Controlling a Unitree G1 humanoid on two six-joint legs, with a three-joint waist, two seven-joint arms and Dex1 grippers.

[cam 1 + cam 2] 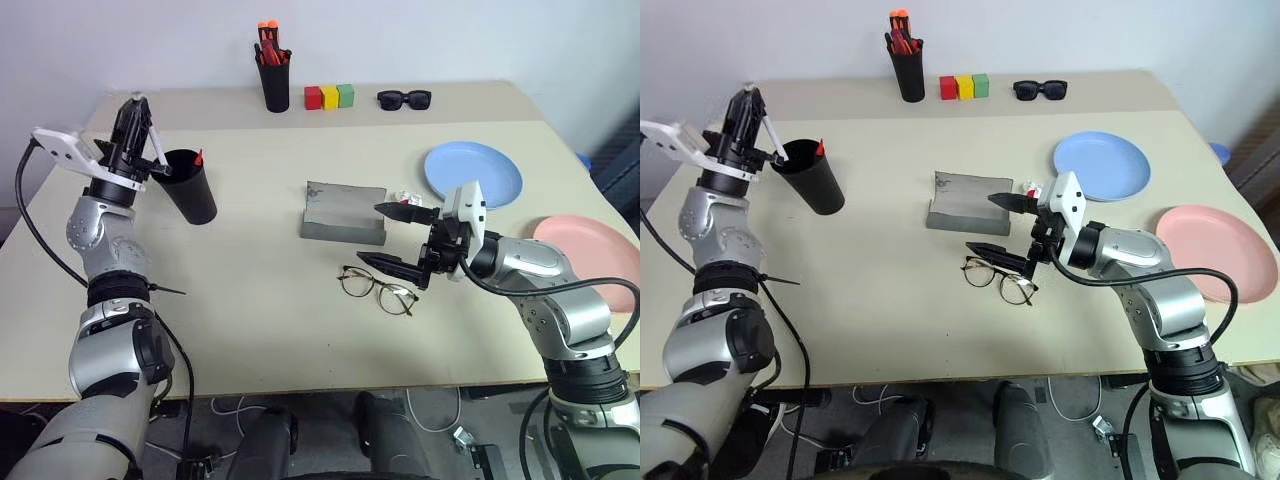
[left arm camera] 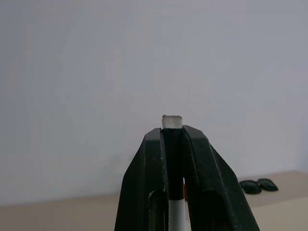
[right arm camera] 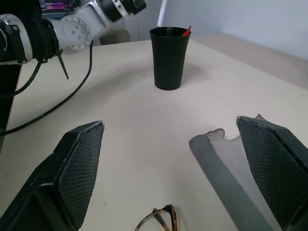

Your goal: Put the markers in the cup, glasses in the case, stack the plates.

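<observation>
My left gripper (image 1: 133,112) points upward just left of the black cup (image 1: 190,186) and is shut on a white marker (image 1: 158,152). The marker slants down toward the cup's rim. In the left wrist view the marker (image 2: 172,121) sticks out between the closed fingers. A red-tipped marker (image 1: 198,157) stands inside the cup. My right gripper (image 1: 370,233) hangs open at mid-table, between the open grey case (image 1: 344,212) and the wire-framed glasses (image 1: 378,286) lying in front of it. The blue plate (image 1: 473,172) and the pink plate (image 1: 590,250) lie apart on the right.
At the back of the table stand a black pen holder (image 1: 275,78) with red-orange pens, three coloured blocks (image 1: 329,96) and black sunglasses (image 1: 404,98). A small white and red object (image 1: 405,194) lies beside the case.
</observation>
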